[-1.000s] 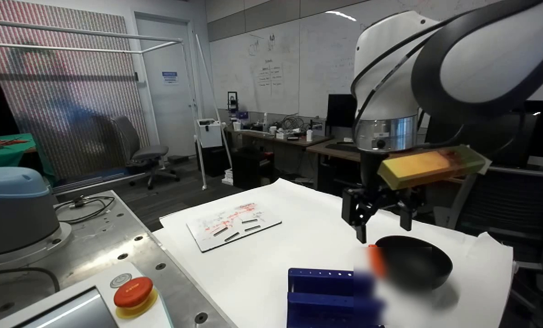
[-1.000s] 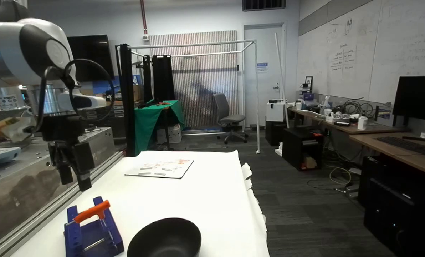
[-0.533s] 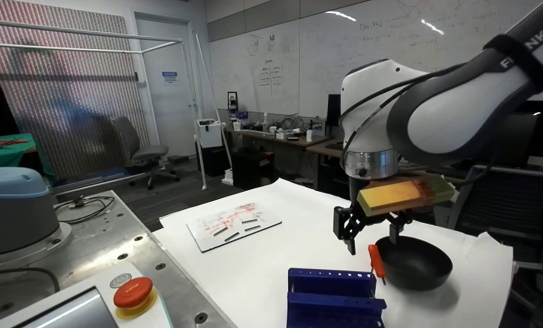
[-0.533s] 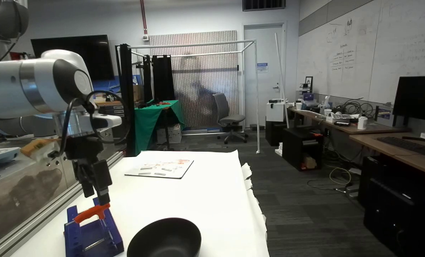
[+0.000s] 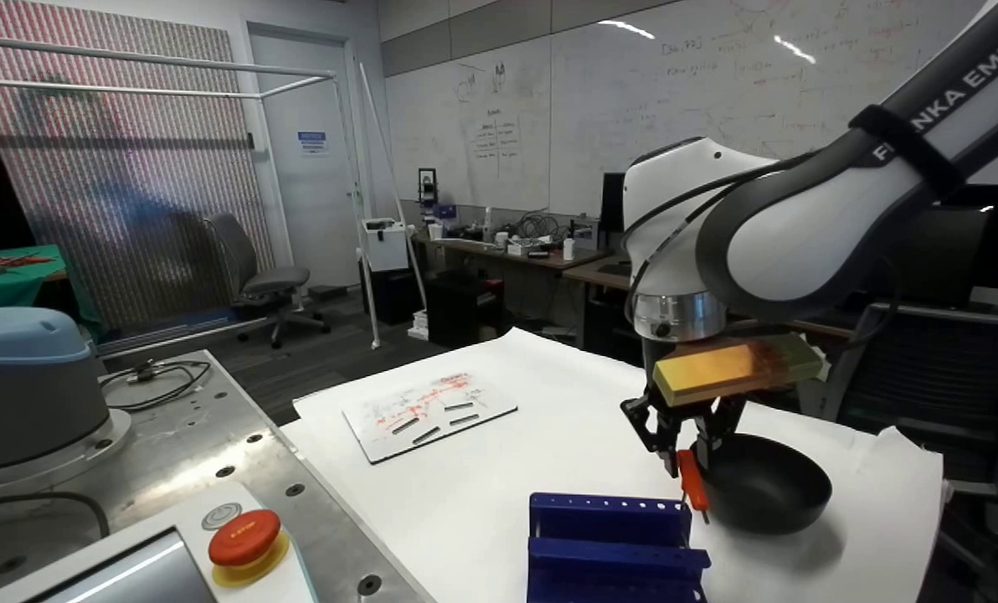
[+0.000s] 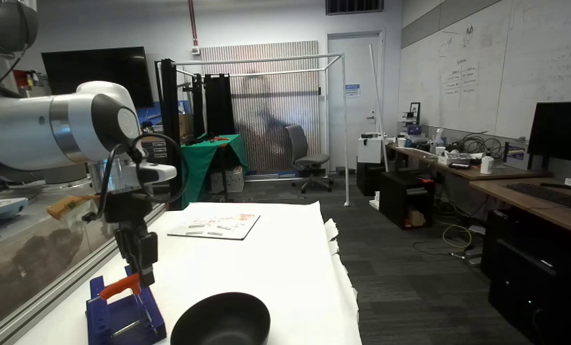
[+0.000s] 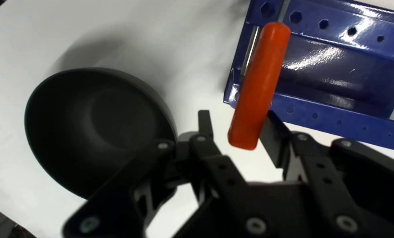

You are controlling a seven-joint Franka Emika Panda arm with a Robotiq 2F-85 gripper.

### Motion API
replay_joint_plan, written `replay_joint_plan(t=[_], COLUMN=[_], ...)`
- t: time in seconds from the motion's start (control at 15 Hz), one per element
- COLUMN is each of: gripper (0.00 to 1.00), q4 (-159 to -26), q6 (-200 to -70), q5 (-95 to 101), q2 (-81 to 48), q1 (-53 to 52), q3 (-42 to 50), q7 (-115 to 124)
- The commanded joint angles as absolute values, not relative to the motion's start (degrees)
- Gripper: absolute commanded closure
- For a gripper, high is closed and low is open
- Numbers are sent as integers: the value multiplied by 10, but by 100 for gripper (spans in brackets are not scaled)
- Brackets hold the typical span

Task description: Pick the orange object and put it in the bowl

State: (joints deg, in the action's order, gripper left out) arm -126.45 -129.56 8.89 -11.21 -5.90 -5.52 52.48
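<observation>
The orange object, a T-shaped tool with an orange handle (image 7: pixel 259 86), stands in a blue metal holder (image 7: pixel 335 71). In both exterior views the handle (image 5: pixel 691 481) rises above the holder (image 6: pixel 127 318). My gripper (image 7: pixel 237 114) is partly closed around the near end of the handle. A clear gap shows on the left; the right finger (image 7: pixel 276 142) looks close to the handle, though contact cannot be judged. In an exterior view the fingertips (image 6: pixel 146 278) are beside the handle's upper end. The black bowl (image 7: pixel 64 109), upright with nothing visible inside, sits beside the holder.
A flat white board (image 5: pixel 432 419) with several small dark strips lies farther back on the white-covered table (image 6: pixel 276 268). A yellow-orange block (image 5: pixel 729 368) is fixed to the wrist. A metal bench (image 5: pixel 239 419) with a red stop button (image 5: pixel 245 536) borders the table.
My arm has come down to the orange handle, and the jaws have narrowed from wide apart. The tool, holder and bowl have not moved.
</observation>
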Motion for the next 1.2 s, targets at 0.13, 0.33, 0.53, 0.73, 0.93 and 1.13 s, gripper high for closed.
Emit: replay_joint_plan(t=[0.13, 0.33, 0.53, 0.73, 0.93, 1.13], gripper=[90, 86, 85, 85, 85, 85], q4=[-1250, -1249, -1243, -1240, -1222, -1205], q6=[-1268, -1243, -1202, -1153, -1075, -1010], q5=[87, 95, 102, 107, 109, 127], q2=[-99, -69, -29, 26, 64, 62], q1=[-80, -90, -99, -103, -96, -75], q3=[-48, -53, -61, -74, -87, -82], q7=[523, 524, 525, 521, 526, 544])
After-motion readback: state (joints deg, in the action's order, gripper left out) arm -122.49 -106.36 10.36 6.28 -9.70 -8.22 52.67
